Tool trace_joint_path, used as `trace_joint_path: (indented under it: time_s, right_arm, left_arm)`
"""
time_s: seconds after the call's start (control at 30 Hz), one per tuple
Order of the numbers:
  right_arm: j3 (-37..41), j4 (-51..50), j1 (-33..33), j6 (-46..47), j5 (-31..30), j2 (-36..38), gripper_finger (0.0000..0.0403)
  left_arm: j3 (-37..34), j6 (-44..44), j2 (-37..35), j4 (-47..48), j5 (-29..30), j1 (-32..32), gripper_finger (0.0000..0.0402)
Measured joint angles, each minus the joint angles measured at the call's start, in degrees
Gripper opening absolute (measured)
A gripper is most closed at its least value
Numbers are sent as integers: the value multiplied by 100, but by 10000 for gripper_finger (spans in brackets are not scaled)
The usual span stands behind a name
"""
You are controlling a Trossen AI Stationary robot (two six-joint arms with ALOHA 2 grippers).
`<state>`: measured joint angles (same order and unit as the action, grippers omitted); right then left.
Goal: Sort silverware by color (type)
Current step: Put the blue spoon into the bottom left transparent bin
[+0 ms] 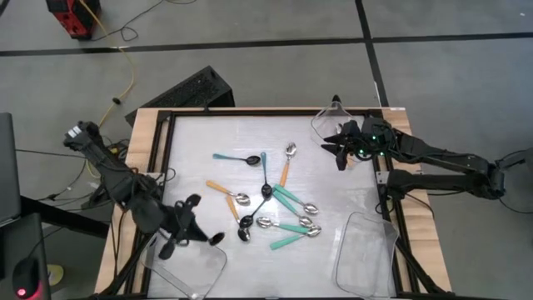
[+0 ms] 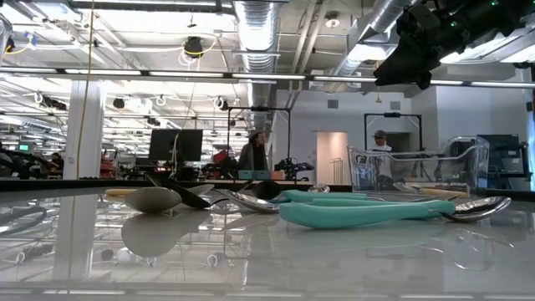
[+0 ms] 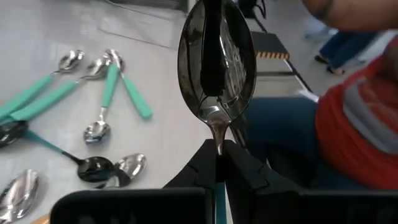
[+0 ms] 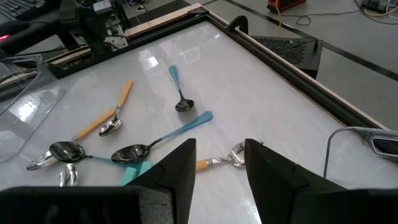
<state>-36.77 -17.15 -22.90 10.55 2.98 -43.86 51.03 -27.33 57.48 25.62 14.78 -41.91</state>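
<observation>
I have the left gripper (image 3: 219,163) over the near-left corner of the tabletop (image 1: 208,137), well above the clear tray (image 1: 187,267) there; its jaws are pressed together, pinching a black-bowled spoon (image 3: 216,59) right at the neck where bowl meets handle; the bowl stands up ahead of the jaws, the handle runs back between them out of sight. The spoon looks light, stiff and glossy, so I judge it slippery; a pinch this near the bowl should stop it swinging, but a thin neck could twist in the grip; for the ones lying flat I'd take the handle mid-length, since the bowls are curved and would squirt out.

The right gripper (image 4: 219,163) hangs over the far-right corner beside another clear tray (image 1: 333,117); jaws spread partway, nothing between them; an orange-handled spoon (image 4: 221,162) lies on the tabletop just beyond its fingertips, a blue-handled spoon (image 4: 163,140) near that.

The rest of the silverware sits in a loose cluster mid-tabletop, well apart from both grippers; teal-handled spoons (image 1: 291,227) overlap each other and cross a blue one, so those will be fiddly to lift singly; two more orange-handled ones lie touching each other on the left of the pile; a third clear tray (image 1: 366,250) waits near-right. A person in an orange top shows beyond the table edge in the left wrist view.
</observation>
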Motion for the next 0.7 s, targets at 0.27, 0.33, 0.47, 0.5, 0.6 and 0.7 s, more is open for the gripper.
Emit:
trace_joint_path:
  time_s: [0.27,0.33,0.47,0.5,0.6,0.7]
  right_arm:
    - [0,4,0,10,-1,0,162]
    - [0,4,0,56,-2,0,162]
    - [0,4,0,143,-2,0,162]
    - [0,6,0,146,-2,0,162]
    - [0,4,-1,150,-2,-1,162]
    - [0,2,0,171,-2,-2,162]
  left_arm:
    - [0,541,526,140,-281,-699,0]
    - [0,404,589,296,-391,-728,0]
    - [0,176,644,711,-522,-776,0]
    - [0,209,644,752,-482,-823,0]
    - [-4,432,644,889,-374,-933,0]
    - [-48,523,644,935,-325,-985,0]
